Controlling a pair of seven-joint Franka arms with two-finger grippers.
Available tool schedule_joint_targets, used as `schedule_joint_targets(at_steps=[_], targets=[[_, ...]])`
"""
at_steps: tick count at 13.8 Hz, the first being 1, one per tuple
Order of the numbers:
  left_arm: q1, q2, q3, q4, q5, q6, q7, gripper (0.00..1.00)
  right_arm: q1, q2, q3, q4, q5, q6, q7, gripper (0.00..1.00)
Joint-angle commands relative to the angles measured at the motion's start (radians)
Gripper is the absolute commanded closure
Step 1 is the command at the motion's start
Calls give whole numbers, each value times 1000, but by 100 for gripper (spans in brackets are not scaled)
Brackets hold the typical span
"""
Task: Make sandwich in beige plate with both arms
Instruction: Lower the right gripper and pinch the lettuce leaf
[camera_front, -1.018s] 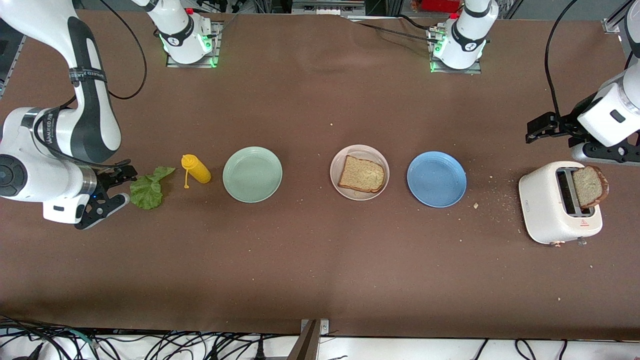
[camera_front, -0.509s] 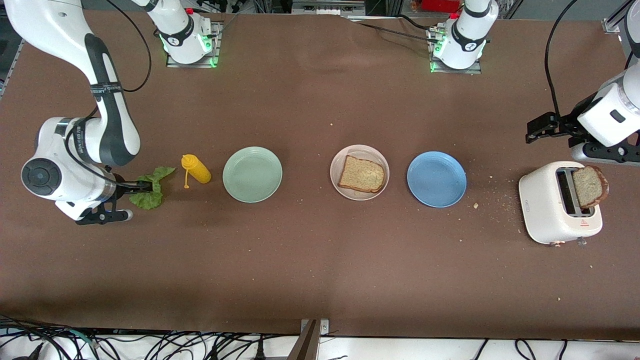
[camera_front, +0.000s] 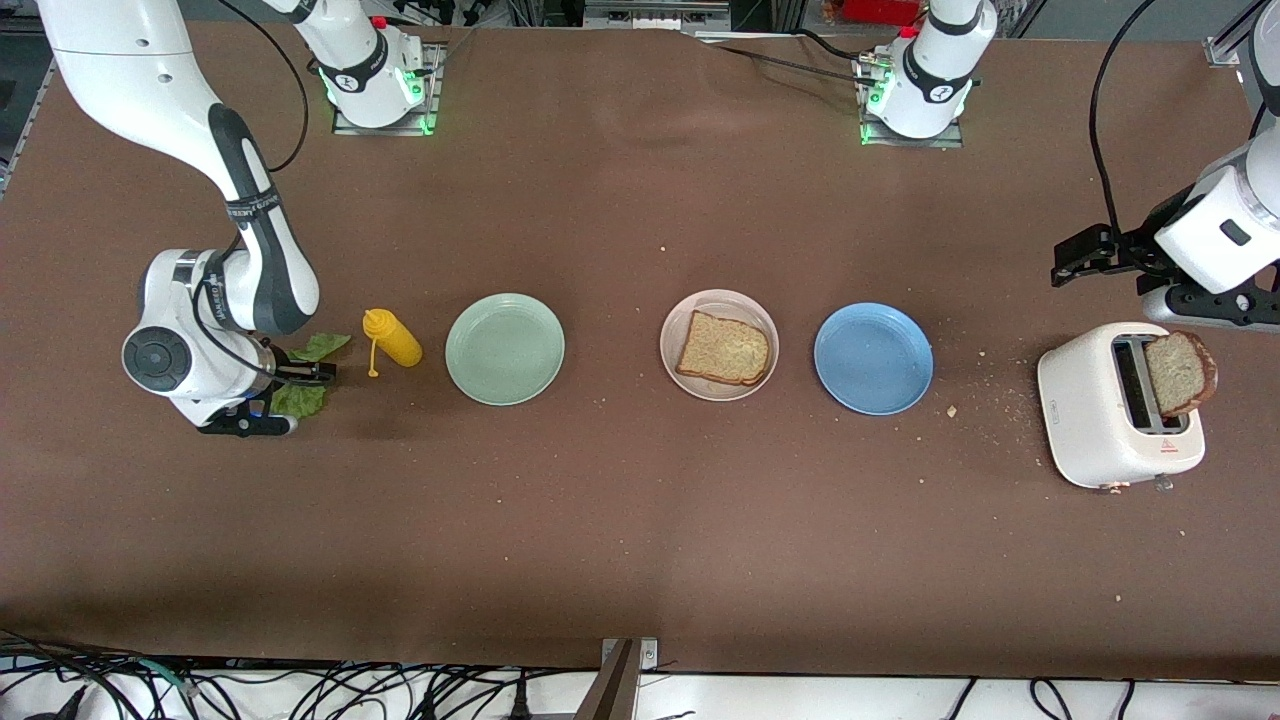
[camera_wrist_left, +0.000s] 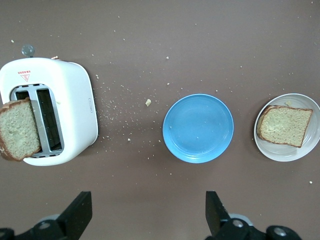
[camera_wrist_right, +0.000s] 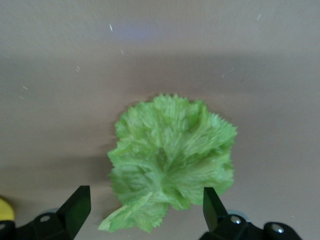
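Right hand (camera_front: 285, 398) is positioned directly over the lettuce leaf (camera_front: 300, 400) at the left of the front view, fingers spread, nothing gripped. In the right wrist view the leaf (camera_wrist_right: 172, 162) is seen centred between the two fingertips (camera_wrist_right: 75, 207).

Handling: the leaf is judged very light, limp and ruffled, lying flat on the table (camera_front: 640, 540). It will flop and may tear or slip out if pinched at a thin edge. A pinch across the thicker central rib or the bunched middle is preferred, with the fingertips brought right down to the table surface.

Yellow squeeze bottle (camera_front: 393, 338) lies just beside the leaf and should be cleared on lift.

Beige plate (camera_front: 684, 310) sits centre frame between the mint-green plate (camera_front: 505, 349) and the blue plate (camera_front: 873, 359); one bread slice (camera_front: 724, 348) is already on it. Second bread slice (camera_front: 1178, 373) is propped in the white toaster (camera_front: 1100, 410) at the right.

Left hand (camera_front: 1085, 255) waits above the table just above the toaster in frame, fingers apart and empty, as confirmed in the left wrist view (camera_wrist_left: 150, 215).
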Motion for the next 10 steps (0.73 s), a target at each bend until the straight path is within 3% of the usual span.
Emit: schedule_joint_targets(at_steps=[1,4,6,7,8,9,10], targets=[[7,8,-5,22,8,-19,18,0,-1,-19,3,-54,-6,50,21,0],[7,8,-5,22,8,-19,18,0,-1,-13,3,-61,-5,50,21,3],[7,8,-5,22,8,-19,18,0,-1,-1,3,-64,-5,61,20,13],[7,8,-5,22,8,-19,18,0,-1,-1,3,-68,-5,63,15,27],[7,8,-5,22,8,-19,18,0,-1,-1,3,-68,-6,63,14,52],[7,8,-5,22,8,-19,18,0,0,-1,6,-66,-6,63,20,84],[7,8,-5,22,8,-21,18,0,-1,-1,21,-65,-3,61,23,100]])
